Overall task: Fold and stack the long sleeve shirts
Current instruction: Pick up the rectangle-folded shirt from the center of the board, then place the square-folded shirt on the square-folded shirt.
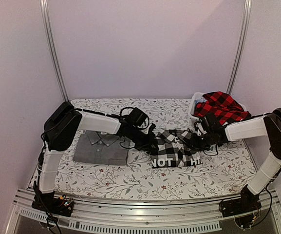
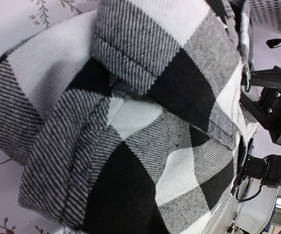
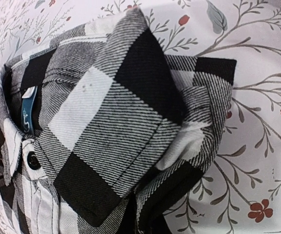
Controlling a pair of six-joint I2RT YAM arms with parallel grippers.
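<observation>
The black-and-white check shirt (image 1: 174, 148) lies partly folded in the middle of the table, white lettering on its near edge. My left gripper (image 1: 151, 142) is at its left edge and my right gripper (image 1: 195, 140) at its right edge. In both wrist views the check cloth (image 2: 145, 122) (image 3: 111, 122) fills much of the frame, bunches toward the jaws and hides the fingers; both look shut on it. The grey collared shirt (image 1: 101, 148) lies folded flat at the left. The red-and-black check shirt (image 1: 220, 107) is heaped in the basket.
The white plastic basket (image 1: 195, 105) stands at the back right corner. The floral tablecloth (image 1: 130, 180) covers the table. The right arm's wrist (image 2: 276, 97) shows close across the shirt in the left wrist view. Frame posts stand at the back corners.
</observation>
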